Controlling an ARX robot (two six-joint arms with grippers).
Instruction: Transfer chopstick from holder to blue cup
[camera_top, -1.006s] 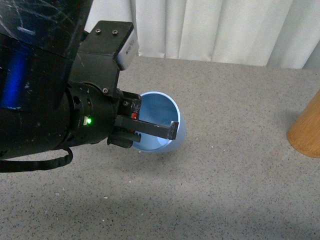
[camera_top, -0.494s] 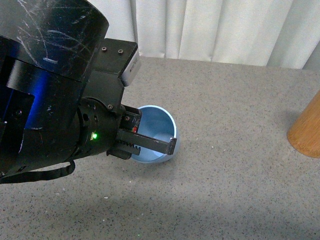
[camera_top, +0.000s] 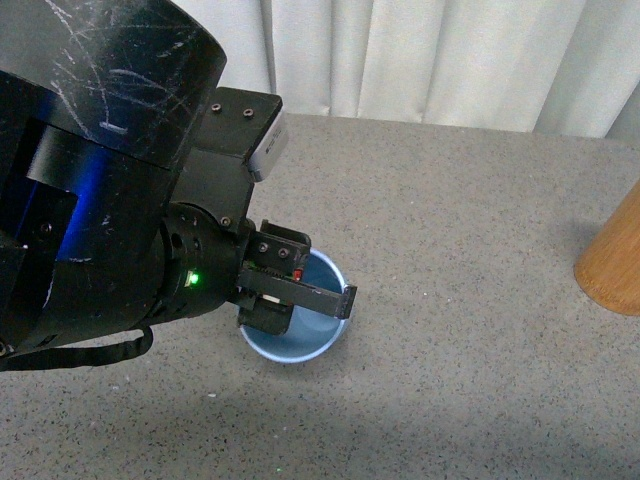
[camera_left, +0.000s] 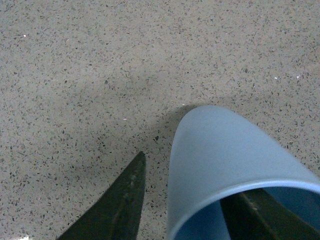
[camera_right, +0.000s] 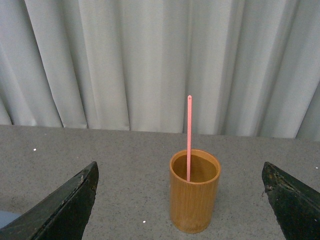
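Note:
The blue cup (camera_top: 290, 345) is tilted on the grey table, mouth towards the front camera, partly under my left gripper (camera_top: 310, 305). In the left wrist view the open left gripper (camera_left: 187, 180) straddles the wall of the blue cup (camera_left: 220, 150), with one finger (camera_left: 120, 200) outside and the other inside the cup. One salmon-pink chopstick (camera_right: 189, 135) stands upright in the brown wooden holder (camera_right: 194, 200). My open right gripper (camera_right: 179, 163) faces the holder from a distance, with its fingertips wide on either side. The holder also shows at the front view's right edge (camera_top: 612, 262), where the chopstick is out of frame.
The speckled grey tabletop (camera_top: 460, 380) ends at a white pleated curtain (camera_top: 420, 55) at the back. My bulky black left arm (camera_top: 100, 190) fills the left of the front view. The right arm is out of the front view.
The blue cup is still tilted, with its mouth towards the camera, but nearer the front. My left gripper moved down and forward with it, one finger staying inside.

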